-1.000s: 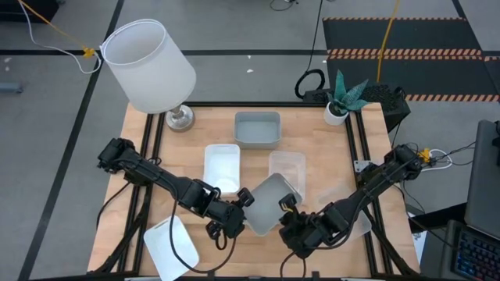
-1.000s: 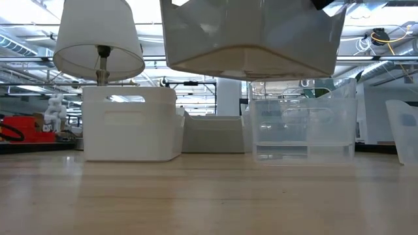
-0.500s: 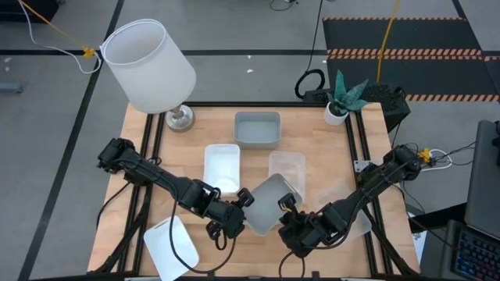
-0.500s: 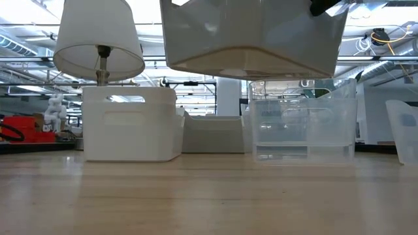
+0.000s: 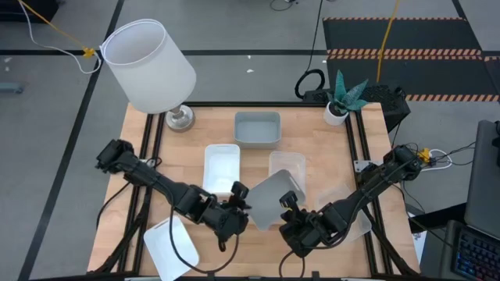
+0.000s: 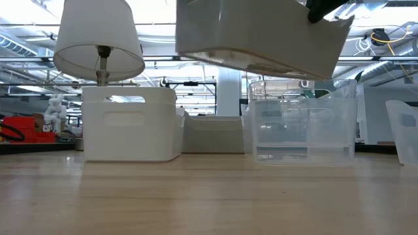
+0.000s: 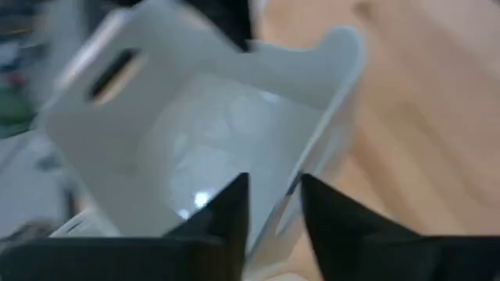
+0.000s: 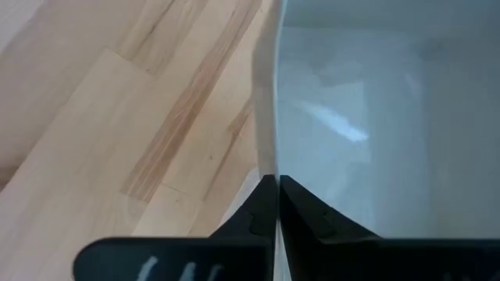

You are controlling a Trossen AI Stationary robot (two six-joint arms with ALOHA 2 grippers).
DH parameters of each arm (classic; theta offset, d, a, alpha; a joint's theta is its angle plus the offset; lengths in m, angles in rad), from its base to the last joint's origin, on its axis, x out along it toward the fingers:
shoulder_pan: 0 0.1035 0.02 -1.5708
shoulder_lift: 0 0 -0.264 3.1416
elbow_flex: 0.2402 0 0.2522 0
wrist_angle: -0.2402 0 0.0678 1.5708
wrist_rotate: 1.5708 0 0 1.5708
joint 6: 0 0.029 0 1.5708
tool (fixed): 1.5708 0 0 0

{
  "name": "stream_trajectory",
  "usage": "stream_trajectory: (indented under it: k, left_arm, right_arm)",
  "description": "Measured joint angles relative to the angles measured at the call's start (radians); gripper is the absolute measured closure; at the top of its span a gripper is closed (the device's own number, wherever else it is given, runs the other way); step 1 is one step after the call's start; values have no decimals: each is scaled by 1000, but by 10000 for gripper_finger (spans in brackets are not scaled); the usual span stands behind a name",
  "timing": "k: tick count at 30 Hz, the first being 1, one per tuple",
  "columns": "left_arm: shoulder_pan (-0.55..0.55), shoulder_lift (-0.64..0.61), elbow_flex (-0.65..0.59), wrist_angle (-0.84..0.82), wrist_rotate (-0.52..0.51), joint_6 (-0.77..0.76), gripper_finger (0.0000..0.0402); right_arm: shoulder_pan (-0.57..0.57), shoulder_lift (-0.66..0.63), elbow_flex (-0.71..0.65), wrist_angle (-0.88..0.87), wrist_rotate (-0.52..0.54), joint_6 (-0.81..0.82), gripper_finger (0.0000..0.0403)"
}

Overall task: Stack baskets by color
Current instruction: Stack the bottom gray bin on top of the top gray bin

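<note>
With left gripper [image 7: 272, 211] jaws parted, only the right gripper [image 8: 276, 204], clamping the rim, holds the raised grey-blue plastic basket [image 5: 272, 201]; it could tip onto the desk [image 5: 312, 140].

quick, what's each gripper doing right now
Left gripper: open, straddling the lifted grey-blue basket's wall.
Right gripper: shut on that basket's rim.

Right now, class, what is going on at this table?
Two robot arms are sorting baskets. A grey-blue basket is lifted off the table and tilted. The right end effector is shut on its rim, while the left end effector has its fingers parted around the adjacent rim. On the table sit a white basket, a clear basket and another grey-blue basket.
</note>
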Motion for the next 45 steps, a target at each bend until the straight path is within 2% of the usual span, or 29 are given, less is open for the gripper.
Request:
stream_trajectory:
  k: [4,6,9,13,19,26,31,37,45]
  left_arm:
    - [-50,0,0,25,-221,-51,206]
    - [-77,0,0,34,-295,-83,173]
    - [-111,-2,0,38,-313,-137,136]
    - [-148,-3,0,33,-293,-227,114]
    - [-201,-9,0,14,-315,-375,126]
    - [-309,-15,1,-53,-440,-710,162]
    - [-368,16,-21,-86,-456,-945,185]
    - [-382,55,-106,54,-465,-1074,204]
    - [-352,129,-162,320,-514,-1081,211]
  right_arm:
    - [-1,0,0,1,8,2,402]
    - [-1,0,0,2,12,3,402]
    - [-1,1,0,-3,8,1,402]
    - [-4,1,0,0,25,-5,402]
    - [-22,-6,0,-1,27,-7,403]
    - [-86,-90,0,0,31,17,403]
    - [-191,-185,0,13,33,-12,403]
    - [-350,-246,29,47,27,-125,403]
    - [-529,-210,210,45,-57,-275,403]
